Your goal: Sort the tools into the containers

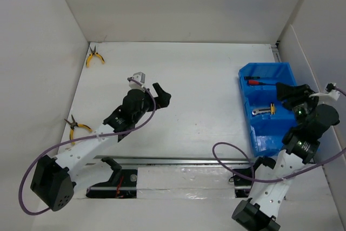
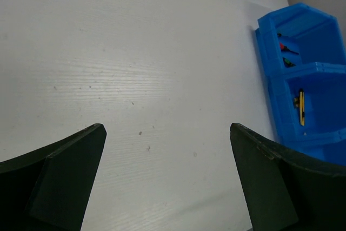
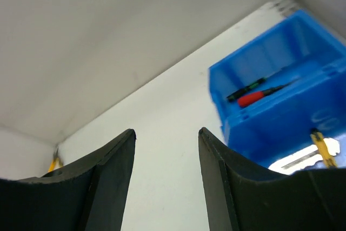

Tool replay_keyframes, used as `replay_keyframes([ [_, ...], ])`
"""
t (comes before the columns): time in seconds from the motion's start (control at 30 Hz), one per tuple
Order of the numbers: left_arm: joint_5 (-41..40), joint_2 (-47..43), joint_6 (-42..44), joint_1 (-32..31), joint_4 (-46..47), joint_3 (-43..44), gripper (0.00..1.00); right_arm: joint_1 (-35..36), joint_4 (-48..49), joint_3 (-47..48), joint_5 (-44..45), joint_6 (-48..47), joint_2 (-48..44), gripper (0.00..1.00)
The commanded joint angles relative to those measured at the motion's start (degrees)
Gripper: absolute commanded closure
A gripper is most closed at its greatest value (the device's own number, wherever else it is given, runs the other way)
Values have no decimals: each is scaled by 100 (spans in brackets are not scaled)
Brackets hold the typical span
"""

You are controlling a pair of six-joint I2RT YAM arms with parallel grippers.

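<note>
While two pliers [image 1: 95,57] [image 1: 77,126] lie loose, the bin [image 1: 265,140] holds two screwdrivers [image 3: 252,99] [image 3: 244,90]

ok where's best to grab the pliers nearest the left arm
The pliers lie flat on the table, handles splayed, with the wall close on their left. So pinch across the yellow handles just behind the pivot, coming straight down from above.
</note>
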Motion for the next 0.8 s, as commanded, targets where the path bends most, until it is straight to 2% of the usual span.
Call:
replay_keyframes([
  [0.0, 132, 193, -150, 389, 157, 321, 1, 153, 1145, -448, -1992, -52, -26, 44],
  [0.07, 386, 316, -246, 670, 113, 409, 1, 451, 1952, -678, -2468, 353, -184, 43],
  [0.13, 440, 536, -325, 1117, 95, 585, 1, 1267, 1949, -521, -2426, 215, -263, 40],
  [0.2, 362, 667, -378, 1215, 148, 690, 1, 2005, 1521, -240, -1989, -92, -281, 37],
  [0.23, 335, 782, -405, 1442, 157, 769, 1, 2800, 1118, -82, -1569, -529, -299, 36],
  [0.27, 335, 887, -414, 1558, 148, 857, 1, 3200, 688, 189, -738, -638, -325, 35],
  [0.3, 335, 1210, -370, 1646, 122, 1145, 1, 3587, 588, 253, -373, -657, -316, 34],
  [0.33, 257, 1387, -344, 1768, -104, 1357, 1, 4269, 560, 288, -99, -596, -273, 34],
  [0.37, 21, 1589, -317, 1770, -255, 1585, 1, 4598, 830, 280, 190, -473, -203, 33],
  [0.43, -349, 2135, -308, 1822, -762, 2306, 1, 5196, 982, 323, 324, -401, 515, 31],
  [0.47, -734, 2258, -343, 1822, -792, 2465, 1, 5895, 443, 524, 812, -532, 875, 28],
  [0.5, -833, 2416, -352, 1822, -792, 2684, 1, 6320, 307, 770, 1078, -621, 1471, 27],
  [0.53, -904, 2470, -309, 1822, -757, 2747, 1, 6759, 210, 842, 1438, -891, 1694, 27],
  [0.57, -983, 2540, -299, 1875, -731, 2817, 1, 7225, 52, 886, 2581, -946, 1827, 26],
  [0.6, -940, 2671, -256, 1875, -705, 2940, 1, 8126, 24, 886, 3063, -973, 1924, 26],
  [0.63, -853, 2751, -168, 1953, -565, 2993, 1, 8509, 15, 825, 3842, -964, 1977, 25],
  [0.7, -790, 2978, 25, 2137, -528, 3151, 1, 9142, 173, 763, 4541, -921, 1916, 24],
  [0.77, -895, 3059, 253, 2305, -354, 3152, 1, 9207, 60, 755, 4571, -561, 1662, 24],
])
